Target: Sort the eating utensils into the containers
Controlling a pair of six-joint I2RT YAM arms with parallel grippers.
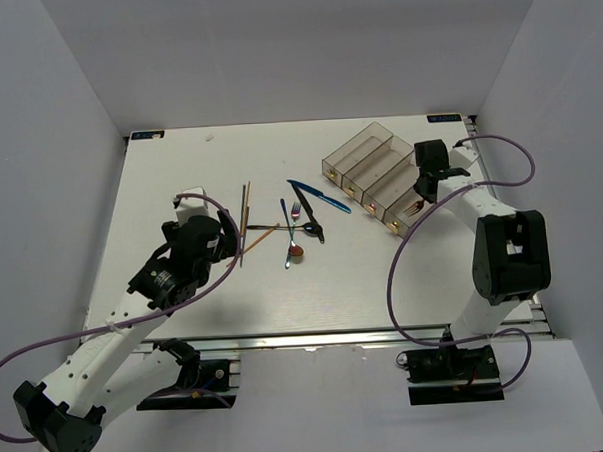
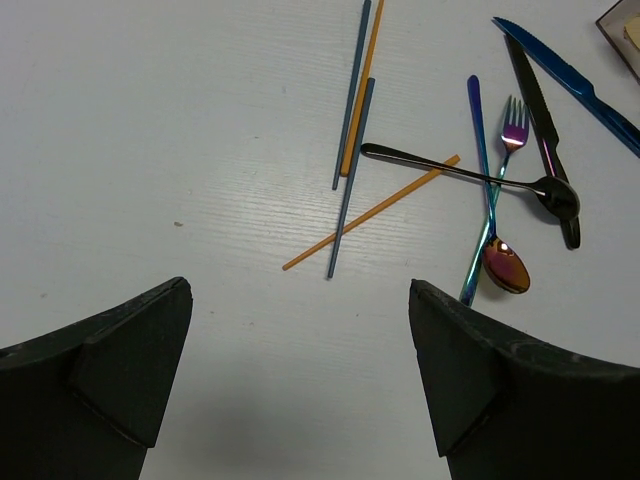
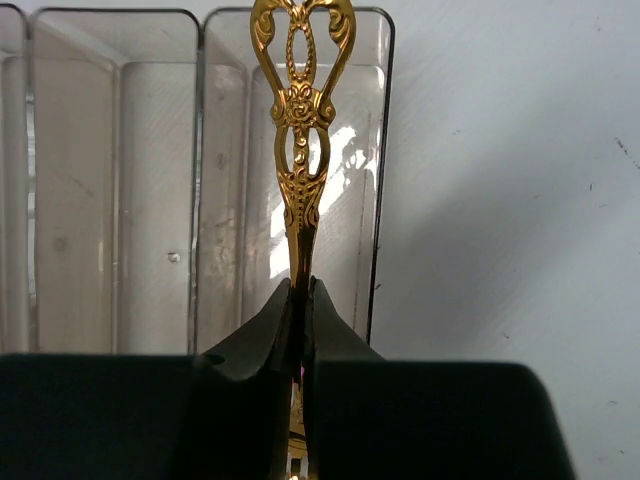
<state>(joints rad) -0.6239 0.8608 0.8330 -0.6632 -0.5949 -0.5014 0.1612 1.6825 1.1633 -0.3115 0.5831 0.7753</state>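
Tabletop (image 1: 180, 191): white and flat.
Bins (image 1: 361, 151): four clear ones joined side by side, on my right.
Right claw (image 3: 300, 300): pinched tight on the gold piece (image 3: 300, 150), over the end bin.
Left claw (image 2: 300, 330): wide open, holding nothing.
Other pieces: chopsticks (image 2: 355, 100), blue knife (image 2: 570, 80), fork (image 2: 513, 125) lie loose on the tabletop.

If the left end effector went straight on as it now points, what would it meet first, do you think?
The open left end effector would probably reach bare table just short of the chopsticks; depth is unclear, so their near ends might come first.
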